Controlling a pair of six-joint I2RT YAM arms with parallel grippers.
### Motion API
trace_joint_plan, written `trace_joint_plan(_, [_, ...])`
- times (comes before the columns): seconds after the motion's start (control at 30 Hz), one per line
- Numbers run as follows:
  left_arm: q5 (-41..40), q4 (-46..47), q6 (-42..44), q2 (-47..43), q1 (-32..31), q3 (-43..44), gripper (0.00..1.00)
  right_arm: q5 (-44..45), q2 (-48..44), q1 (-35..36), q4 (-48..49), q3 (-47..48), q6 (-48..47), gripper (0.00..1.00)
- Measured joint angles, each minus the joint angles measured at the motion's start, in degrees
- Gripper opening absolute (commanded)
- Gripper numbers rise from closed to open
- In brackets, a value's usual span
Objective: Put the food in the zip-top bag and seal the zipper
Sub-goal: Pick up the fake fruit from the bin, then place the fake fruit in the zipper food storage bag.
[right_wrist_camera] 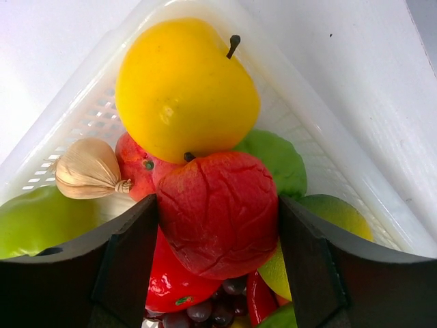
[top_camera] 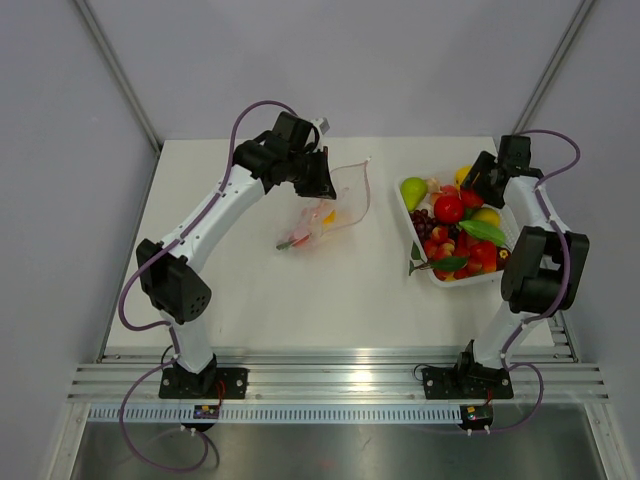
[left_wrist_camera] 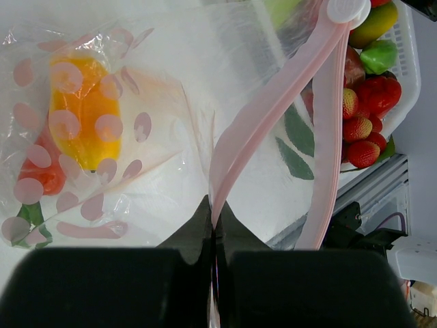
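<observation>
The clear zip-top bag [top_camera: 325,212] lies at the table's middle back, with an orange-yellow piece [left_wrist_camera: 85,113] and a red piece [left_wrist_camera: 41,171] of food inside. My left gripper [top_camera: 318,185] [left_wrist_camera: 213,222] is shut on the pink zipper [left_wrist_camera: 259,116], lifting the mouth edge; the white slider [left_wrist_camera: 348,8] sits at the strip's far end. Over the far end of the white tray [top_camera: 455,282], my right gripper [top_camera: 472,185] [right_wrist_camera: 217,201] is shut on a wrinkled red fruit [right_wrist_camera: 218,208], one finger pressed on each side. A yellow apple [right_wrist_camera: 181,85] lies just beyond it.
The tray wall [right_wrist_camera: 68,130] holds several more pieces: a garlic bulb [right_wrist_camera: 85,167], a green pear [top_camera: 413,190], dark grapes [top_camera: 423,218], strawberries [left_wrist_camera: 358,130] and leafy vegetables. An aluminium rail [top_camera: 330,375] runs along the table's near edge.
</observation>
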Motion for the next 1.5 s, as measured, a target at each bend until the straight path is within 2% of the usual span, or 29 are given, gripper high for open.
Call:
trace_joint_plan(0.2, [0.00, -0.13, 0.02, 0.20, -0.72, 0.13, 0.00, 0.04, -5.22, 0.00, 0.52, -3.69, 0.55, 0.56])
trace_joint_plan(0.43, [0.00, -0.59, 1.14, 2.58, -1.05, 2.93, 0.00, -0.37, -17.64, -0.04, 0.17, -8.07, 1.51, 0.54])
trace_joint_plan(0.6, [0.52, -1.09, 2.43, 3.08, -0.98, 3.02, 0.00, -4.66, -26.88, 0.83, 0.74, -11.30, 3.48, 0.53])
trace_joint_plan(0.7, [0.68, -1.84, 3.19, 3.56, -0.81, 3.69, 0.00, -4.70, -31.61, 5.66, 0.52, -11.74, 4.57, 0.53])
trace_joint_plan(0.93, [0.66, -2.19, 3.45, 3.61, -0.74, 3.69, 0.00, -5.14, -36.98, 23.69, 0.48, -11.52, 7.72, 0.53])
trace_joint_plan(1.1, [0.63, -2.25, 3.43, 3.61, -0.74, 3.69, 0.00, -2.47, -34.84, 36.22, 0.37, -8.50, 8.79, 0.53])
trace_joint_plan(1.3, [0.63, -2.25, 3.43, 3.61, -0.74, 3.69, 0.00, 0.39, -26.58, 44.15, 1.25, -3.85, 9.09, 0.54])
trace_joint_plan(1.37, [0.63, -2.25, 3.45, 3.61, -0.74, 3.69, 0.00, 1.16, -23.93, 44.87, 1.42, -3.63, 9.16, 0.58])
trace_joint_plan(1.4, [0.63, -2.27, 3.45, 3.58, -0.74, 3.67, 0.00, 1.66, -22.77, 45.03, 1.20, -3.63, 9.18, 0.64])
trace_joint_plan(1.43, [0.63, -2.27, 3.48, 3.58, -0.70, 3.65, 0.00, 2.10, -21.79, 45.05, 1.07, -3.63, 9.20, 0.78])
trace_joint_plan(1.5, [0.63, -2.25, 3.48, 3.43, -0.66, 3.39, 0.00, 2.64, -20.52, 45.05, 0.94, -3.63, 9.33, 0.87])
